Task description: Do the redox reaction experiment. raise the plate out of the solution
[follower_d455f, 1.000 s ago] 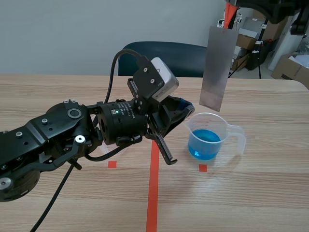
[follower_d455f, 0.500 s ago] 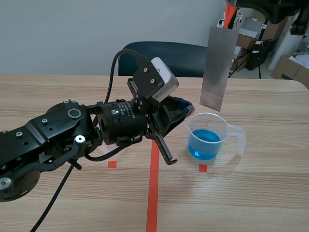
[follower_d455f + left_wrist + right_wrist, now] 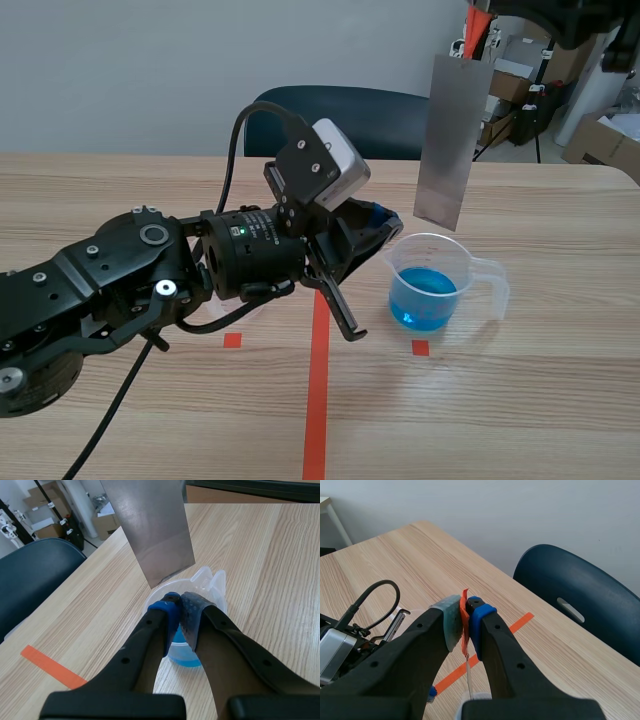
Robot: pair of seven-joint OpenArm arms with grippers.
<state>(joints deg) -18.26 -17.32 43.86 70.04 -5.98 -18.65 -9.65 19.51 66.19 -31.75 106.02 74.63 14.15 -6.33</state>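
The plate (image 3: 452, 140) hangs upright in the air above the cup (image 3: 440, 290), and its lower edge is clear of the rim and of the blue solution (image 3: 425, 292). By that the lift looks as good as done. The right gripper (image 3: 464, 615) is clamped on the plate by the orange tab (image 3: 464, 604) at its top edge, with both pads pressed flat against the tab. The left gripper (image 3: 179, 611) has its pads drawn together at the near rim of the cup. It looks to be shut on nothing, just above the rim.

I judge the plate to be thin sheet metal: stiff, light, smooth-faced and likely wet along the bottom, so slippery anywhere but the tab. The top edge is the right place to hold it, since that keeps the pads out of the liquid and lets it hang true. Held by so small a spot it may swing, and a drip could fall outside the cup. The cup seems to be light clear plastic that would tip easily

Count: one plate, two cups, one pool of solution, two grippers, one table (image 3: 560, 400), one dark chair (image 3: 340, 115) behind it
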